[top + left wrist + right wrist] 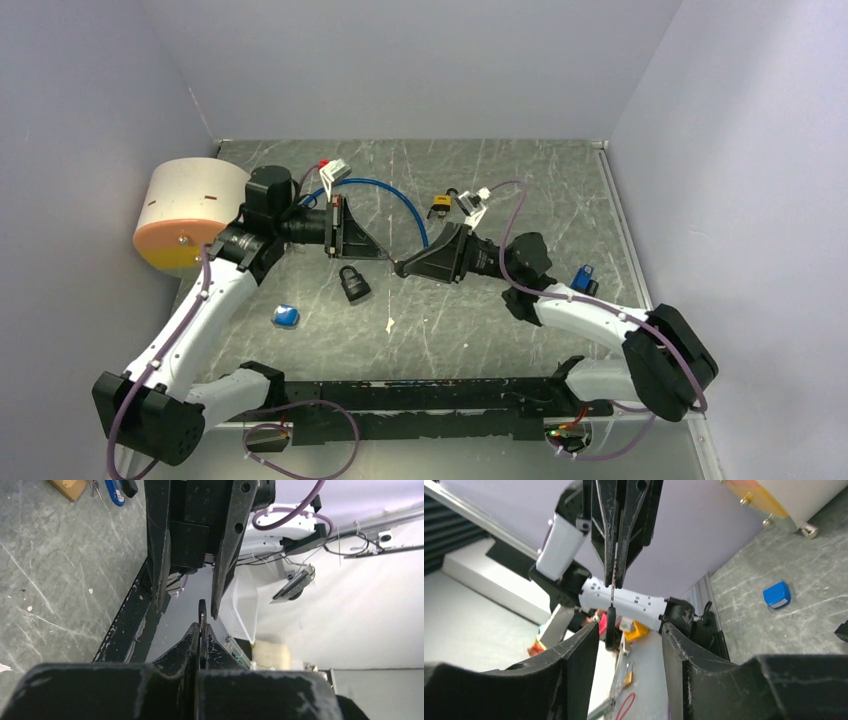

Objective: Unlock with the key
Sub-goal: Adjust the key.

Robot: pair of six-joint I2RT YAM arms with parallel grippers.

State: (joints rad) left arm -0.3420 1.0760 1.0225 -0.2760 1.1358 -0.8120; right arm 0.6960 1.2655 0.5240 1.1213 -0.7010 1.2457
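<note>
1. The grey scratched worktop (500, 330) carries everything, and both arms reach over its middle.
2. A big white cylinder with an orange base (185, 205) stands at the far left edge of the worktop, behind the left arm.
3. The left claw (200, 630) is clenched on the thin metal blade of the key, above the worktop.
4. The right claw (630, 630) faces it tip to tip. It is released, with one finger on each side of the key's head and a gap on both sides.
5. A blue cable (400, 195) curves on the worktop behind the claws.
6. The black padlock (352, 284) lies on the worktop, below the left claw and near to it.
7. A yellow padlock (438, 207) lies farther back, possibly with small keys beside it.
8. A small blue block (286, 316) lies left of the black padlock.
9. The key (610, 625) has a black head. It is in the air between the two claws, apart from both padlocks.
</note>
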